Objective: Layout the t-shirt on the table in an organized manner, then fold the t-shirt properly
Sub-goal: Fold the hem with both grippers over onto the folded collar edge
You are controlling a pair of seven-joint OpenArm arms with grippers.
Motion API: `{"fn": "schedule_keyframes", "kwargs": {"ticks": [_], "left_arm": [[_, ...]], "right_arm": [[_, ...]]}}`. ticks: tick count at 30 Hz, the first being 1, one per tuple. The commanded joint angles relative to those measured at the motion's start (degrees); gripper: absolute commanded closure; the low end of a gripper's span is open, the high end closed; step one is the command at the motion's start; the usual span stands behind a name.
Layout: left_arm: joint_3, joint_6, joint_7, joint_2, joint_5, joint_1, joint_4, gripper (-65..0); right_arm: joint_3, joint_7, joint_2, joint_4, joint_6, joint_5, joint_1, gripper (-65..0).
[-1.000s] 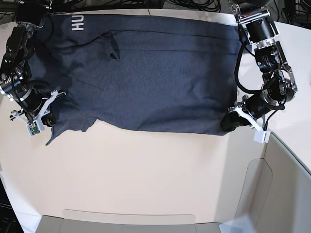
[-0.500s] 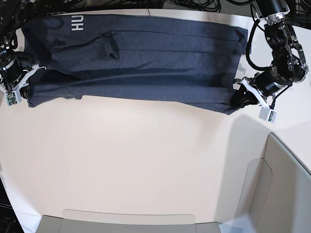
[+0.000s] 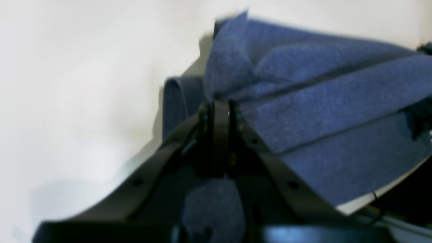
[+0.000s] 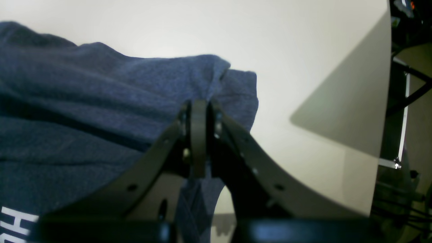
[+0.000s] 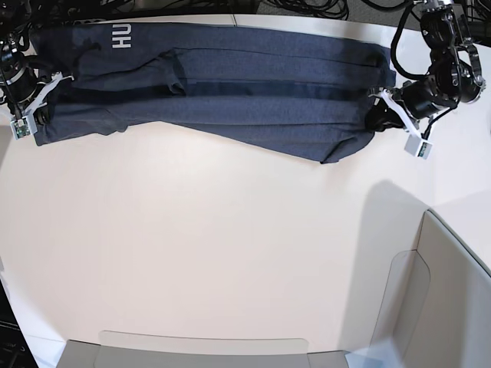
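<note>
Fabric of the navy t-shirt (image 5: 230, 88) stretches in a long band across the far part of the counter (image 5: 215, 253), with its long axis running side to side in the base view. The white lettering (image 5: 121, 35) sits at the band's left end there, so the neck end points toward the right arm and the hem end toward the left arm. Several lengthwise creases run along the band, and its near edge sags lowest right of the middle, where a loose flap (image 5: 337, 149) hangs toward the viewer.

The right gripper (image 4: 199, 111) holds the near corner of the neck end; its jaws are pressed together with cloth bunched between them, and part of the white lettering (image 4: 15, 221) shows at the lower left of the right wrist view. In the base view this gripper (image 5: 34, 103) sits at the counter's left edge.

The left gripper (image 3: 219, 108) is likewise closed tight on a gathered corner of the t-shirt (image 3: 303, 111), with pleats fanning away from the pinch. In the base view it (image 5: 381, 113) is at the band's right end, near the counter's right side.

A grey-beige bin wall (image 5: 453, 299) stands at the lower right, well apart from the shirt.
</note>
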Motion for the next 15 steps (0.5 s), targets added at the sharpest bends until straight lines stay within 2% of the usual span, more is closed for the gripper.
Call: {"fn": "schedule_keyframes", "kwargs": {"ticks": [1, 3, 7, 10, 15], "left_arm": [[-0.34, 0.01, -1.25, -0.85, -0.42, 0.22, 0.73, 0.0], [-0.25, 0.01, -1.25, -0.85, -0.42, 1.45, 0.73, 0.0], [0.10, 0.01, -1.25, -0.85, -0.42, 3.21, 0.73, 0.0], [0.19, 0.01, -1.25, -0.85, -0.42, 4.18, 0.64, 0.0], [0.19, 0.01, -1.34, -0.85, -0.33, 4.71, -0.32, 0.0]], "right_arm": [[0.48, 0.78, 0.14, 0.75, 0.47, -0.04, -0.36, 0.0], [0.21, 0.69, -0.38, 0.66, 0.47, -1.36, -1.06, 0.0], [0.12, 0.60, -3.46, 0.49, 0.38, -5.75, -1.15, 0.0], [0.12, -1.95, -5.66, 0.49, 0.38, -9.71, -0.53, 0.0], [0.12, -3.18, -7.50, 0.40, 0.47, -10.94, 0.43, 0.0]]}}
